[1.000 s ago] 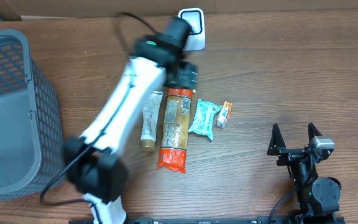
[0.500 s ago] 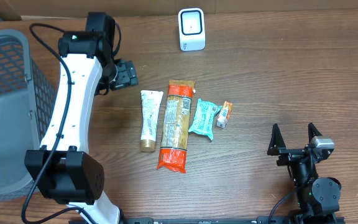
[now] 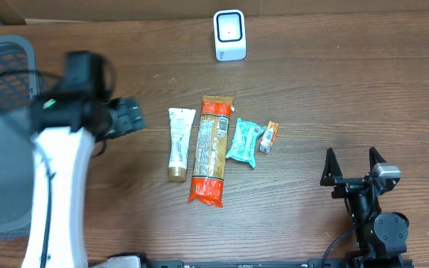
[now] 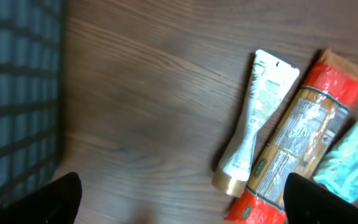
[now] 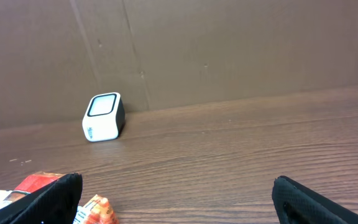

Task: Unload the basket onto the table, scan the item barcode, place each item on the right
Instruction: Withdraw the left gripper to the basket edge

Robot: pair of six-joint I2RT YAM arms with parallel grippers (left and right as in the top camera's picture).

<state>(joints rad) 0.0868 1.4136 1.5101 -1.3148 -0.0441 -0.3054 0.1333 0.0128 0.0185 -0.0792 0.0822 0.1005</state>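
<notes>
Left gripper [image 3: 131,117], jaws spread and empty, hovers left of the tube [image 3: 177,143]. The tube lies flat beside a long packet [image 3: 210,149], below the scanner [image 3: 229,35]. It looks light, soft and slippery; best pinched across its middle.

My table [image 3: 334,89] is brown wood with lines in it. The basket [image 3: 6,82] looks like grey plastic. The white tube [image 3: 177,141] is smooth plastic. The long packet [image 3: 211,149] is shiny and crinkly.
</notes>
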